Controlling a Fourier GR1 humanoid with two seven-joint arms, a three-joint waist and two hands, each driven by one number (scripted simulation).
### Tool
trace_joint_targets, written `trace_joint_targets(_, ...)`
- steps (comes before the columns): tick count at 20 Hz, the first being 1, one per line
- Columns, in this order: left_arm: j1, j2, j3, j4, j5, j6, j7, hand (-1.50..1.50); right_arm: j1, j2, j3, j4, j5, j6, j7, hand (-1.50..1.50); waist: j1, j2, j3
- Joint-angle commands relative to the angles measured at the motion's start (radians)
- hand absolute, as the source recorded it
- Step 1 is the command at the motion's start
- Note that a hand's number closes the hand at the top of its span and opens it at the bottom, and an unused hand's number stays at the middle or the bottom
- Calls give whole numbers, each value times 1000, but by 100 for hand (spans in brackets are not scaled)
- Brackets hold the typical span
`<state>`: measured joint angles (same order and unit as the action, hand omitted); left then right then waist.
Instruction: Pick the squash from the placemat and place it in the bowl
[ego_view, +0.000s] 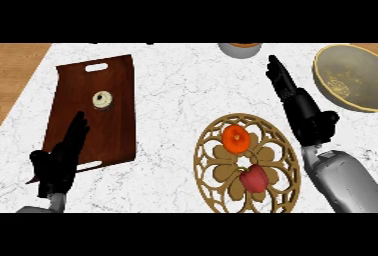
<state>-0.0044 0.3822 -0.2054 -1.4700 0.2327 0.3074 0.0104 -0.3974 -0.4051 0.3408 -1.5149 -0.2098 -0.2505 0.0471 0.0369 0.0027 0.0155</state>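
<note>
An orange, round squash (235, 138) lies on the upper part of a round, gold openwork placemat (204, 159). The olive-gold bowl (353, 67) stands at the far right, cut off by the view's edge. My right hand (311, 121) is open just right of the placemat, between it and the bowl. Its straight fingers (280, 80) point away from me and touch nothing. My left hand (57, 162) rests open at the lower left, over the near edge of a cutting board.
A red bell pepper (254, 178) lies on the placemat below the squash. A dark brown cutting board (111, 130) at the left carries a small pale ring-shaped item (102, 99). A grey cup (240, 49) stands at the back edge. Wooden floor shows at far left.
</note>
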Motion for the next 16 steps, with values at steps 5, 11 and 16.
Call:
trace_joint_targets(5,-68,86,98,-20,-39,29,-14,0,-28,-61,-42,-125,296,-325,130,150,-76,-21,-20)
trace_joint_targets(11,-42,108,128,-32,-21,37,15,0,208,-126,-39,101,493,-532,428,-150,-156,-39,-29)
trace_joint_targets(16,-59,114,114,-53,-9,6,37,0,266,-28,132,36,756,-636,607,-150,-109,-29,-30)
